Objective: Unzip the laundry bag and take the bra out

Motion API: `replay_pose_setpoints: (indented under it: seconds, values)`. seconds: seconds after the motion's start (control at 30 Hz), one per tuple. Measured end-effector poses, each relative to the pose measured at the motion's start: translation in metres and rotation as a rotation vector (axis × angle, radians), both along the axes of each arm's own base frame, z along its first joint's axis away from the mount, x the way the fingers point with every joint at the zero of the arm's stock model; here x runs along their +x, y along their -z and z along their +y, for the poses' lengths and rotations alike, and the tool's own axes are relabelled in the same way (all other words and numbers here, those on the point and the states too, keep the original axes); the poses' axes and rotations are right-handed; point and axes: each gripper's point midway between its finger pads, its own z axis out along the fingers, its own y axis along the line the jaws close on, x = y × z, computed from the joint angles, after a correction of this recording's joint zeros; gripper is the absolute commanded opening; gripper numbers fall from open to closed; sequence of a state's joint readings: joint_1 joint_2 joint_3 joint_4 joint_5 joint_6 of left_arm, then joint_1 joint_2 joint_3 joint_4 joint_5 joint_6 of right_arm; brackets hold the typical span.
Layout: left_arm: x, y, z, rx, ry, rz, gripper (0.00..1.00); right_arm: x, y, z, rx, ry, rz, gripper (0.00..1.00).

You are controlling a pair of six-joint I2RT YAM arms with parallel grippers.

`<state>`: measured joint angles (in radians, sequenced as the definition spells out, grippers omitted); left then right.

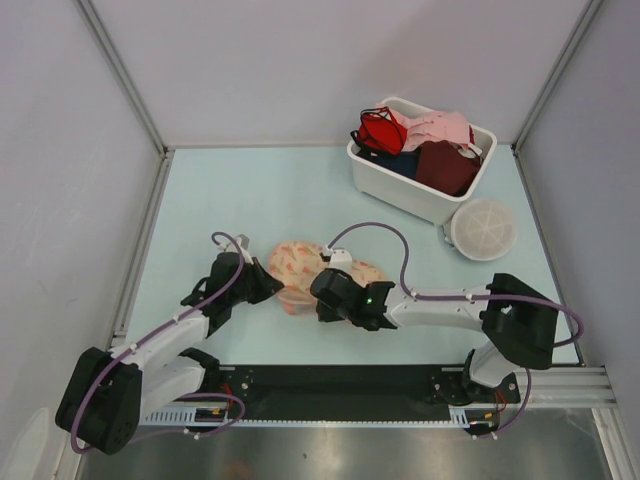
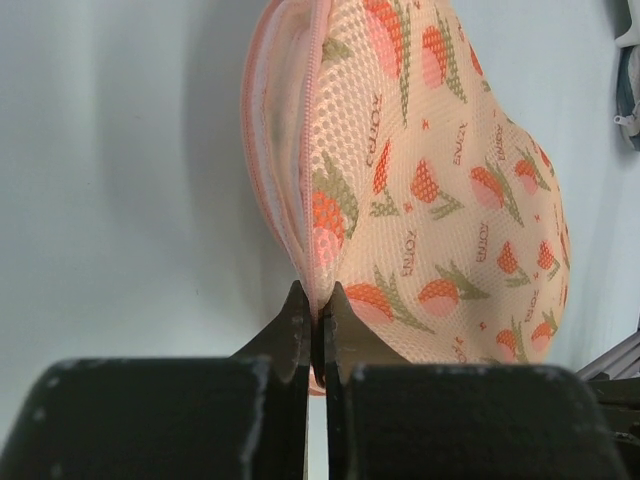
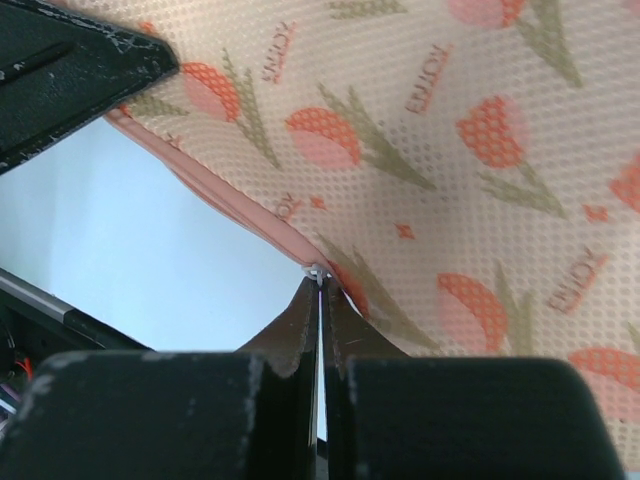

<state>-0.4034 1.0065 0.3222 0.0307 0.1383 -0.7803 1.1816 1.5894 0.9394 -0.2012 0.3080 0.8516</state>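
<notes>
The laundry bag (image 1: pixel 305 268), a peach-cream mesh pouch with orange-red prints, lies on the table between both arms. My left gripper (image 1: pixel 262 284) is shut on the bag's pink seam edge (image 2: pixel 316 300) at its left end. My right gripper (image 1: pixel 322 292) is shut on the small white zipper pull (image 3: pixel 319 271) at the bag's near edge. In the left wrist view the bag (image 2: pixel 430 190) stands on edge with its zipper seam (image 2: pixel 300 140) running away from me. The white bra is hidden from view.
A white bin (image 1: pixel 420 160) at the back right holds a red bra (image 1: pixel 381 130), a pale pink garment (image 1: pixel 440 128) and dark red cloth. A round white mesh disc (image 1: pixel 484 229) lies beside it. Walls enclose the pale table (image 1: pixel 250 190).
</notes>
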Motion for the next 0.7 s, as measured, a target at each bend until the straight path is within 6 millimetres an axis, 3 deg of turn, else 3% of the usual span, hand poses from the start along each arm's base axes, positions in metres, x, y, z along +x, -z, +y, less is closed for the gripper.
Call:
replay_pose_setpoints:
  seconds: [0.33, 0.57, 0.63, 0.67, 0.7]
  values:
    - [0.003, 0.0, 0.006, 0.019, -0.011, 0.003, 0.0, -0.009, -0.003, -0.031, 0.01, 0.063, 0.007, 0.0]
    - [0.003, -0.006, 0.008, 0.017, -0.015, -0.017, 0.02, -0.009, -0.002, -0.035, 0.012, 0.077, 0.008, 0.0]
    - [0.004, -0.01, 0.008, 0.013, -0.017, -0.031, 0.11, -0.01, -0.002, -0.034, 0.012, 0.075, 0.007, 0.0]
    - [0.004, -0.013, 0.008, 0.01, -0.016, -0.045, 0.34, -0.01, -0.002, -0.034, 0.011, 0.076, 0.005, 0.0]
    - [0.004, -0.015, 0.008, 0.009, -0.015, -0.053, 0.49, -0.01, -0.003, -0.034, 0.012, 0.075, 0.004, 0.0]
